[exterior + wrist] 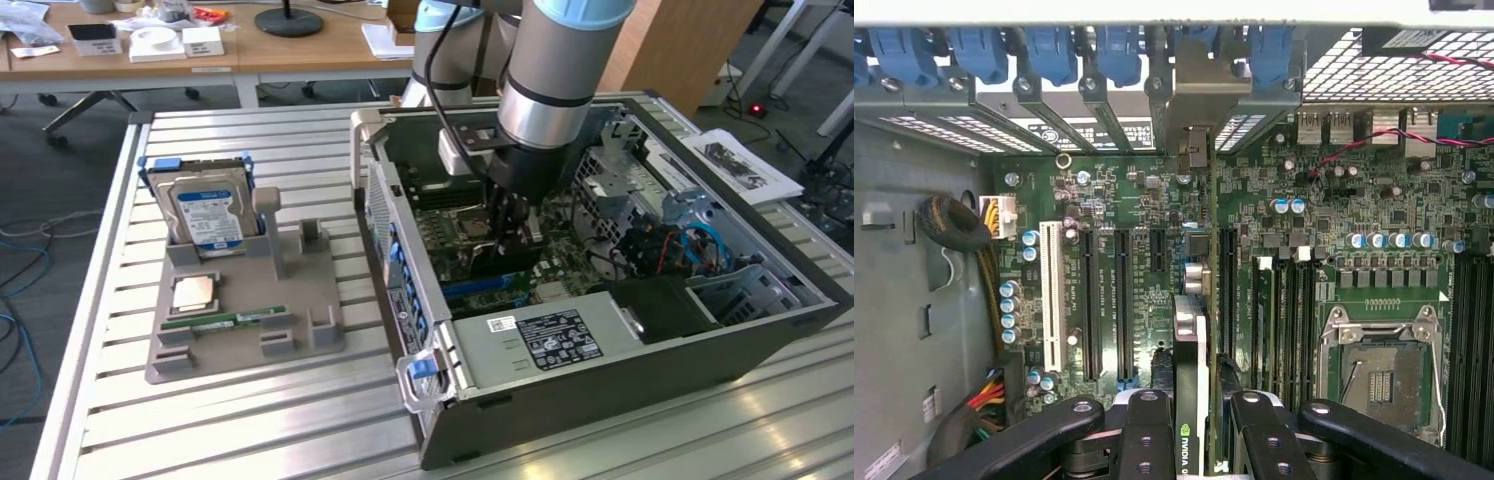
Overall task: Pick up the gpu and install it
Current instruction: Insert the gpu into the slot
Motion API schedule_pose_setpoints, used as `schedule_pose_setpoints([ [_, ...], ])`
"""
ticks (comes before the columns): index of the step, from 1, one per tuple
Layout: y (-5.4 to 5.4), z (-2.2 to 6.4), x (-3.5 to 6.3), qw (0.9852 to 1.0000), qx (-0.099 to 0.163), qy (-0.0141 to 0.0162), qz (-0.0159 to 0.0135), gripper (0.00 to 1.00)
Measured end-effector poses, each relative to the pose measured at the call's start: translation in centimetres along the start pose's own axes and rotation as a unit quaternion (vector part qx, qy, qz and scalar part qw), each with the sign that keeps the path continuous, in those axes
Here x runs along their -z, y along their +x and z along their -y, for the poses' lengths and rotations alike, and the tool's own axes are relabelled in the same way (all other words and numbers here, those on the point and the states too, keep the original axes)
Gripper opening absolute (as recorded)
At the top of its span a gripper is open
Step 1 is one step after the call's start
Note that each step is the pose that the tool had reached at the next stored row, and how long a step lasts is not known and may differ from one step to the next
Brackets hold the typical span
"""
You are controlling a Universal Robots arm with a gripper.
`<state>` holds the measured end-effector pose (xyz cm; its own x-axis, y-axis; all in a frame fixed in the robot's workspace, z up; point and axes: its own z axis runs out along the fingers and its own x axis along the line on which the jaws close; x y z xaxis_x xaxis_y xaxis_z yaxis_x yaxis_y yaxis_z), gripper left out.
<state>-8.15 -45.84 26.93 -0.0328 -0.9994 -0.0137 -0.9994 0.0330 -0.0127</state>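
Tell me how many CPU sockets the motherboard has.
1. The CPU socket, metal-framed, lies to one side of the gpu held by the end effector, which covers part of the motherboard; another could be hidden.

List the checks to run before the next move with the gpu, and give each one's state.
1. gpu gripped between the fingers of the gripper: ok.
2. Side of the case open, motherboard exposed: ok.
3. Card edge lined up over its slot: cannot tell, the card hides it.
4. bracket seated at the rear opening: cannot tell.
5. cable bundle apart from the card: ok.
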Motion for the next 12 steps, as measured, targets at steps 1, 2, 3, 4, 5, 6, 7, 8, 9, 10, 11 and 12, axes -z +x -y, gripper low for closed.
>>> schedule_pose_setpoints([
  [1, 0.0, -0.01, -0.04, 1.0, 0.0, 0.0001, 0.0002, 0.27],
  [2, 0.0, -0.01, -0.11, 1.0, 0.0, 0.0001, 0.0002, 0.27],
  [3, 0.01, -0.02, -0.17, 1.0, 0.0, 0.0, 0.0001, 0.27],
  [4, 0.01, -0.03, -0.22, 1.0, 0.0, 0.0, 0.0, 0.27],
  [5, 0.01, -0.04, -0.28, 1.0, 0.0, 0.0001, 0.0001, 0.27],
  [6, 0.01, -0.05, -0.33, 1.0, 0.0, 0.0001, 0.0, 0.27],
  [7, 0.01, -0.07, -0.37, 1.0, 0.0, 0.0001, 0.0, 0.27],
  [8, 0.01, -0.08, -0.42, 1.0, 0.0, 0.0001, 0.0, 0.27],
  [9, 0.01, -0.1, -0.48, 1.0, 0.0, 0.0002, 0.0, 0.27],
  [10, 0.01, -0.11, -0.52, 1.0, 0.0, 0.0002, 0.0, 0.27],
  [11, 0.02, -0.11, -0.57, 1.0, 0.0, 0.0001, 0.0, 0.27],
  [12, 0.02, -0.12, -0.6, 1.0, 0.0, 0.0001, 0.0, 0.27],
])
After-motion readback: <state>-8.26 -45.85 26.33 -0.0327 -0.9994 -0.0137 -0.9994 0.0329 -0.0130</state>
